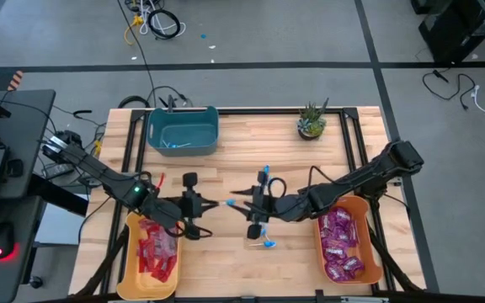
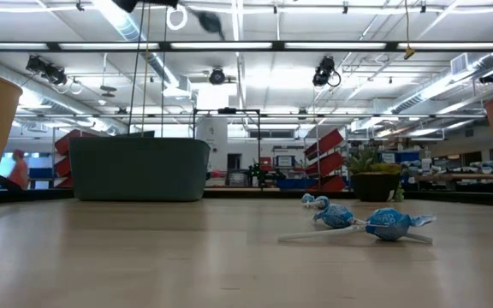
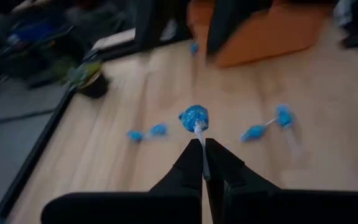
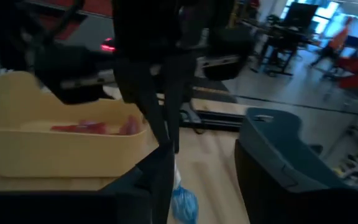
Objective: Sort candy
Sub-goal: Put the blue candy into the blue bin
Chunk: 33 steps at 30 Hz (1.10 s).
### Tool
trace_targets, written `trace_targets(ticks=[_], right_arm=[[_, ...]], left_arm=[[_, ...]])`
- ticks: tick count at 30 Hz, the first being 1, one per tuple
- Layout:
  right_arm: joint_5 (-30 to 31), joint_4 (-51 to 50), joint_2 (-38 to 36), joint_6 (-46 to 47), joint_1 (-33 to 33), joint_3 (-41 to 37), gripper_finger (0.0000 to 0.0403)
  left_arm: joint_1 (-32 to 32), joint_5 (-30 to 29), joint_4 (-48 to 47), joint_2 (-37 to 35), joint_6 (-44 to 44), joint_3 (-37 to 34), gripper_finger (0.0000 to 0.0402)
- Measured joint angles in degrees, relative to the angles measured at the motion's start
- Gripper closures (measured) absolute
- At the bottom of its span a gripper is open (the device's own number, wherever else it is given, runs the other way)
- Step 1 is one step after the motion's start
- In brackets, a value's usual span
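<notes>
My left gripper [image 1: 215,204] is shut on a blue lollipop [image 3: 195,117] above the table's middle. My right gripper [image 1: 242,200] faces it from the right, open and empty; its two dark fingers stand wide apart beyond the lollipop's head in the left wrist view [image 3: 148,18]. In the right wrist view the blue head [image 4: 184,202] shows close beside one right finger [image 4: 161,177]. Loose blue lollipops [image 2: 390,224] lie flat on the wood. Red packets [image 1: 154,252] fill the yellow bin, purple packets [image 1: 341,244] the orange bin. My left gripper pinches the lollipop's thin white stick [image 3: 201,142] between its two fingertips, a little behind the blue head. The fingers lie level, coming from the table's left, along the stick. The lollipop sticks out past the fingertips toward the table's right, lifted clear of the table.
The teal bin [image 1: 182,130] stands at the far left with a few lollipops inside. The yellow bin [image 1: 129,278] is near left, the orange bin [image 1: 370,215] near right. A potted plant [image 1: 311,120] stands at the far right. Bare wood lies between the bins.
</notes>
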Motion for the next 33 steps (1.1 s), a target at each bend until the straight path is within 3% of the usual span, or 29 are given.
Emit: trace_targets(ticks=[8, 21, 29, 33], right_arm=[[2.7, -10.56, -7.43, 4.04, 0.23, 0.0, 0.0246], [4.7, -19.87, -8.1, 10.71, -0.05, 0.0, 0.0247], [5.13, -23.39, -8.1, 13.48, -1.38, 0.0, 0.0247], [5.13, -23.73, -8.1, 13.54, -2.18, 0.0, 0.0247]], left_arm=[[2.93, -8.16, -12.26, -5.22, -11.54, 0.02, 0.0401], [17.63, -8.33, -39.8, -17.87, -33.19, 0.02, 0.0401], [27.96, -7.06, -48.59, -21.93, -34.39, 0.04, 0.0401], [33.37, -3.13, -48.61, -22.15, -30.9, 0.04, 0.0401]])
